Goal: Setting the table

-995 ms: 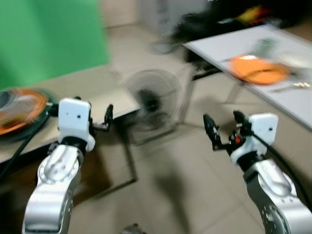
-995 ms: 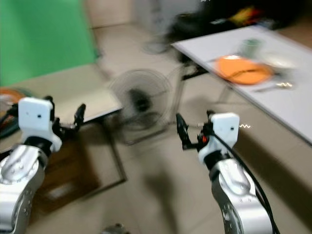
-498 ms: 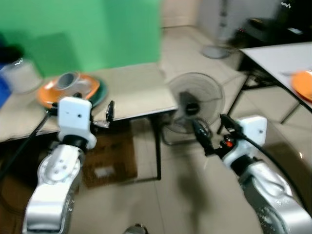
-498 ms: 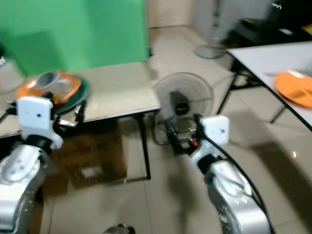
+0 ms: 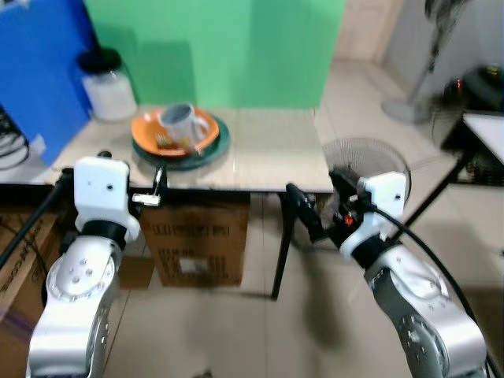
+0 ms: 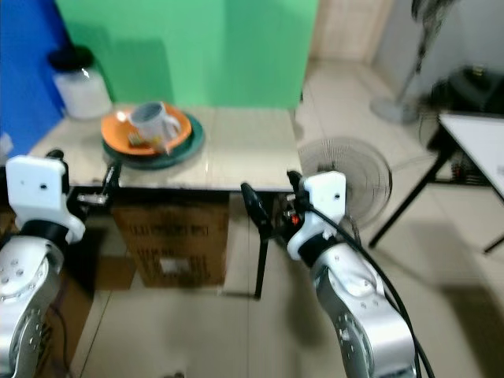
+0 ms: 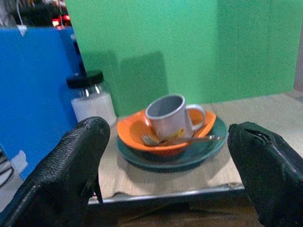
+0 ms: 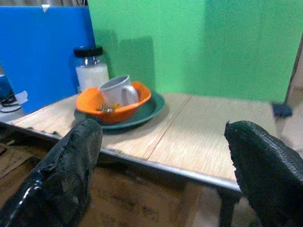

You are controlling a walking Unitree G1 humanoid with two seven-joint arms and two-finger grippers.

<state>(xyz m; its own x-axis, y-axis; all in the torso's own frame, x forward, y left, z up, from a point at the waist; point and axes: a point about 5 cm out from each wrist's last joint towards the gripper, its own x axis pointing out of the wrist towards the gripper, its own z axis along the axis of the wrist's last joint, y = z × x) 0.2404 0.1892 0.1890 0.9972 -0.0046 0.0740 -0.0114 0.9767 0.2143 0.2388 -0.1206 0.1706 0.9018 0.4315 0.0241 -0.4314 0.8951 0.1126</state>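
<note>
A wooden table (image 5: 268, 153) stands in front of me before a green screen. On it sits a stack: a dark green plate (image 5: 211, 146), an orange bowl (image 5: 150, 135), a grey mug (image 5: 179, 122) lying tilted in the bowl, and a fork (image 7: 189, 139) across the bowl's rim. My left gripper (image 5: 118, 175) hovers open at the table's near edge, just short of the stack. To the right, my right gripper (image 5: 315, 197) is open off the table's near right corner. Neither holds anything.
A jar with a black lid (image 5: 109, 85) stands at the table's back left, beside a blue panel (image 5: 39, 71). A cardboard box (image 5: 201, 244) sits under the table. A floor fan (image 5: 362, 157) stands to the right, a white table's corner (image 5: 484, 126) beyond it.
The camera has swung left, away from the white table with the orange plate, bringing the wooden table and its stack to the centre. Both grippers stay open in the same raised posture.
</note>
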